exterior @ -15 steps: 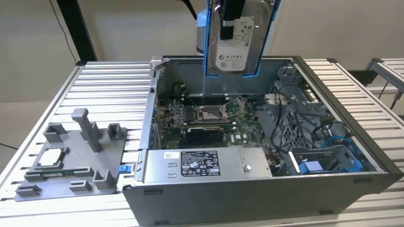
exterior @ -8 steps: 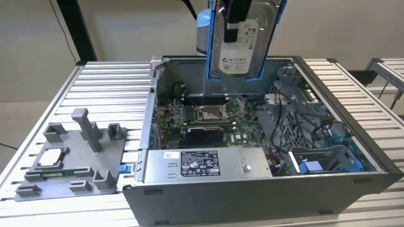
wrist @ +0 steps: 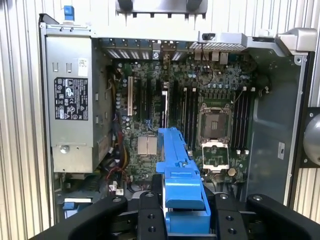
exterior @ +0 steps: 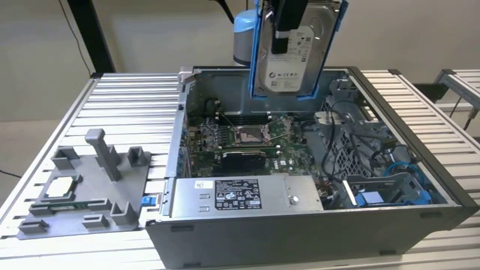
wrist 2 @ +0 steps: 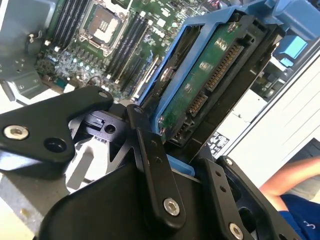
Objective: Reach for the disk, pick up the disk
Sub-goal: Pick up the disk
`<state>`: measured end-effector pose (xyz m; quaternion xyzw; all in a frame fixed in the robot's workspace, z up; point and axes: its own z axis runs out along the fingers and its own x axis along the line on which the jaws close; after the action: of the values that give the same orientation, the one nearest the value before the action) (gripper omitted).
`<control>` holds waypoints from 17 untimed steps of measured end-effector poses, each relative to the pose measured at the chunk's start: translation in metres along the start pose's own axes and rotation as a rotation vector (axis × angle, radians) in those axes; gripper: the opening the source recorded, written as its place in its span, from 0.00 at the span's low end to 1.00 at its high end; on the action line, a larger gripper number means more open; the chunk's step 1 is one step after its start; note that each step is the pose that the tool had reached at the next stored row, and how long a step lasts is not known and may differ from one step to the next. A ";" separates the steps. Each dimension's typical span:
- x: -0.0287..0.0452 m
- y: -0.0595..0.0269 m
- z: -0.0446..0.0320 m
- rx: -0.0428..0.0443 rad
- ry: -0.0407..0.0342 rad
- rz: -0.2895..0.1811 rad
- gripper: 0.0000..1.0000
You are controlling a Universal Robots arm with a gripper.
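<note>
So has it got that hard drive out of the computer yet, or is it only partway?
It looks out. In the exterior view the disk, in its blue rails, hangs upright above the open computer case, clear of the motherboard. The gripper is shut on the disk's blue frame, seen in both wrist views. Reaching and picking up both look done; nothing of the task appears left.
</note>
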<state>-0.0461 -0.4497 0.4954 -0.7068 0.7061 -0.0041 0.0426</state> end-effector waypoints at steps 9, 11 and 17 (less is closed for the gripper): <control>0.0118 -0.0071 0.0004 -0.0029 0.0000 0.000 0.00; 0.0149 -0.0083 0.0004 -0.0034 0.0000 0.000 0.00; 0.0253 -0.0110 0.0008 -0.0036 0.0001 0.000 0.00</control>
<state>-0.0350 -0.4750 0.4940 -0.7068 0.7062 -0.0029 0.0413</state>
